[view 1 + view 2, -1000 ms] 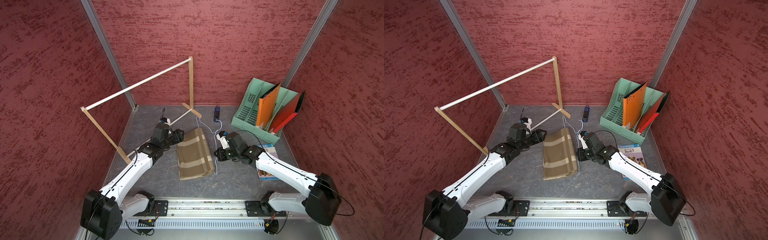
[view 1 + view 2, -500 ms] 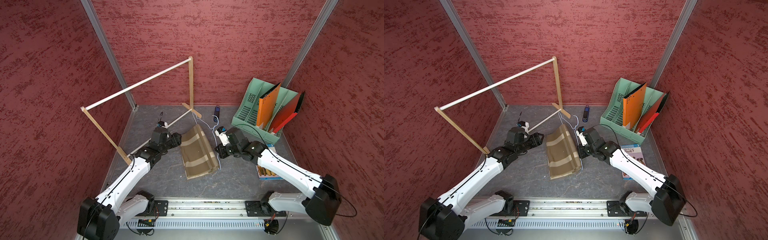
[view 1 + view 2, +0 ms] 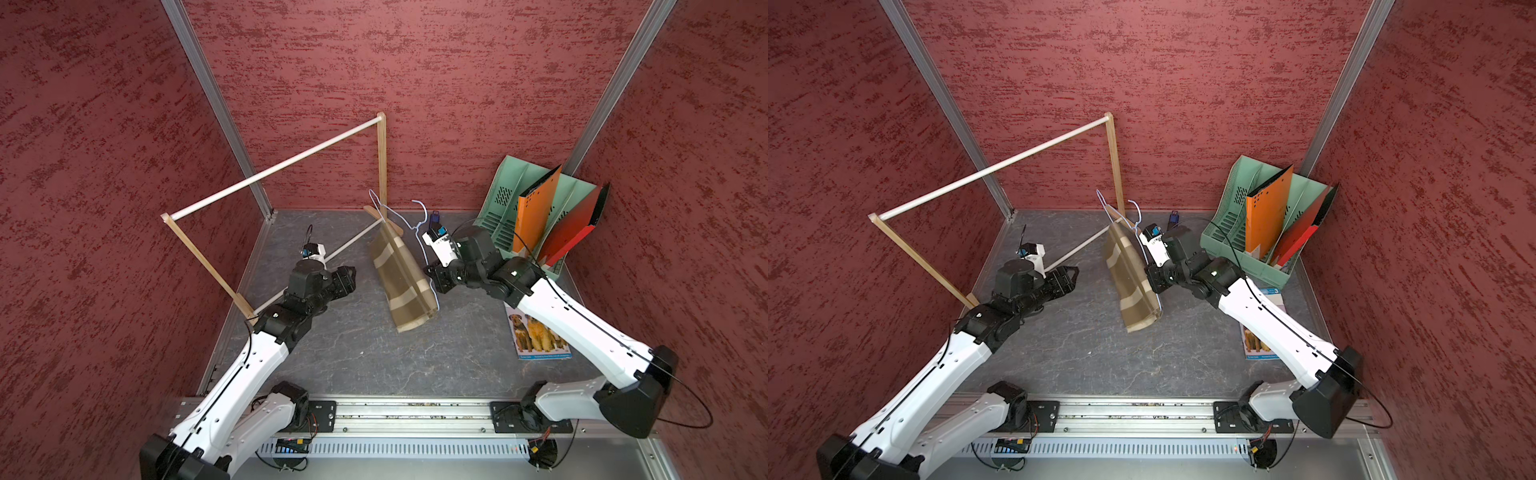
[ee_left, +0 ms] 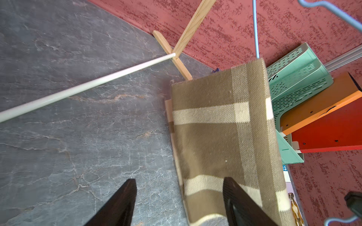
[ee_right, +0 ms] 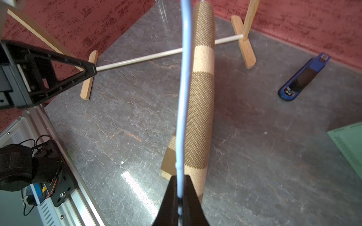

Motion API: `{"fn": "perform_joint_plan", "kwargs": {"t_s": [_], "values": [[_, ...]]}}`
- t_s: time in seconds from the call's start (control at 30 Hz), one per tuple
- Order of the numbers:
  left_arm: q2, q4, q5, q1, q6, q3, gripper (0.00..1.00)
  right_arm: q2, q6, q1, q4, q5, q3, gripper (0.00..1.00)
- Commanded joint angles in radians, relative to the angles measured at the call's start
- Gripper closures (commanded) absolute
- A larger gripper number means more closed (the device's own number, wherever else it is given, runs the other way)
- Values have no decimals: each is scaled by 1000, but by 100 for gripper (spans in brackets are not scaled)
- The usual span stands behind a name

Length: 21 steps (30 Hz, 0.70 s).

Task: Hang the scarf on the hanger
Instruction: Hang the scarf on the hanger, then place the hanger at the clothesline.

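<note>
Red textured walls close in a grey stone-look bench [image 3: 365,357]. We see the scarf [image 3: 401,276] folded over a wire of the hanger [image 5: 185,78] and hanging down on both sides, raised over the middle of the bench between the two arms. The right claw [image 5: 179,177] is pressed together on the hanger's blue wire, just beside the cloth. The left claw [image 4: 179,181] stands spread with nothing between its fingers. In both top views it sits apart from the scarf, on the side of the wooden rack [image 3: 274,168]. We cannot tell whether the scarf's lower end touches the bench. A green file sorter [image 3: 503,195] holding orange and red folders stands in the far corner. A dog-picture book [image 3: 540,338] lies partly under the right arm.
</note>
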Motion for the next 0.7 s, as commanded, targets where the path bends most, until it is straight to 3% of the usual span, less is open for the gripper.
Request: {"fn": "perform_joint_plan", "kwargs": {"t_s": [0.0, 0.2, 0.37, 0.67], "values": [[-37, -54, -42, 8, 39, -4, 24, 35, -58, -5, 3, -29, 103, 100], [-87, -91, -116, 8, 62, -6, 8, 162, -60, -3, -42, -62, 262, 100], [-100, -81, -138, 9, 78, -3, 1, 270, -54, 13, -64, -79, 414, 100], [-114, -94, -125, 14, 72, 2, 0, 472, -30, 39, -111, -123, 731, 100]]}}
